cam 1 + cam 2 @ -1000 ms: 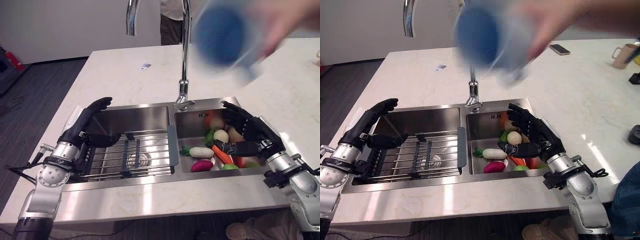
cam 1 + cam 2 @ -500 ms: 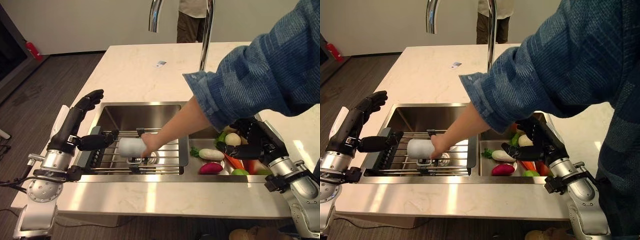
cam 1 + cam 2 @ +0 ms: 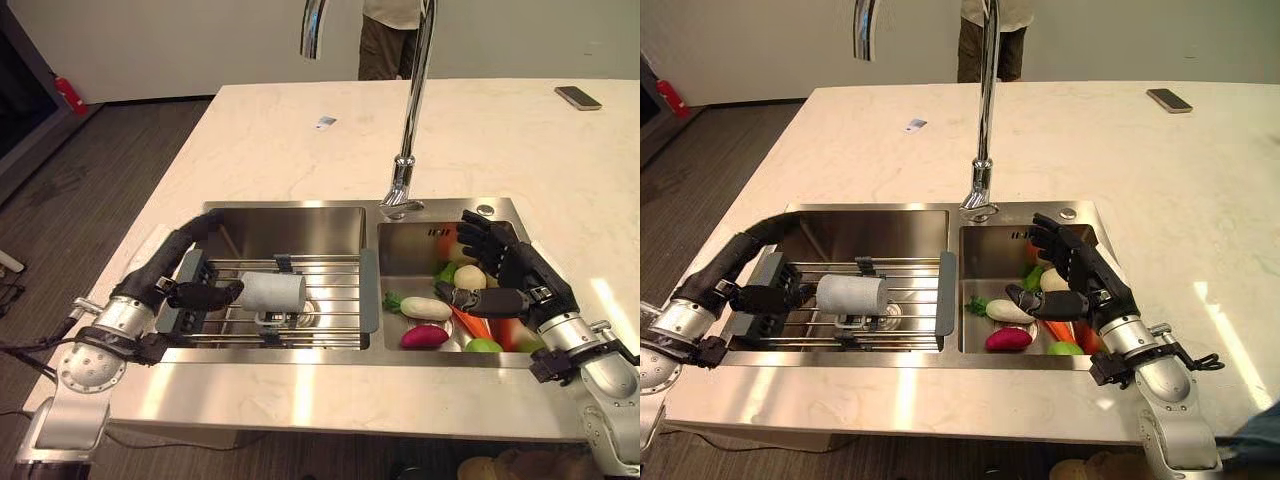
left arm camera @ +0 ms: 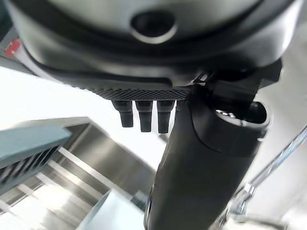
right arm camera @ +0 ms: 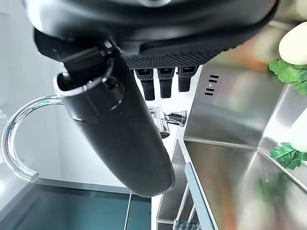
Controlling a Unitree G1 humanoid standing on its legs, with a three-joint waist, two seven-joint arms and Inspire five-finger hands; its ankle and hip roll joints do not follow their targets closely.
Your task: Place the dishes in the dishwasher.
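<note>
A pale cup point(image 3: 272, 292) is seen lying on its side on the wire rack point(image 3: 330, 300) in the left sink basin, no legible print, flanked by the open left hand point(image 3: 185, 290) and, over the vegetables point(image 3: 428, 308), the open right hand point(image 3: 500, 275).

A double sink point(image 3: 300, 352) is set in the surface point(image 3: 260, 150); a rack point(image 3: 330, 300) spans the left basin, with a cup point(image 3: 272, 292) lying on it; vegetables point(image 3: 425, 320) lie in the right basin; the faucet point(image 3: 405, 185) stands behind the divider; a phone point(image 3: 578, 97) lies far right.
</note>
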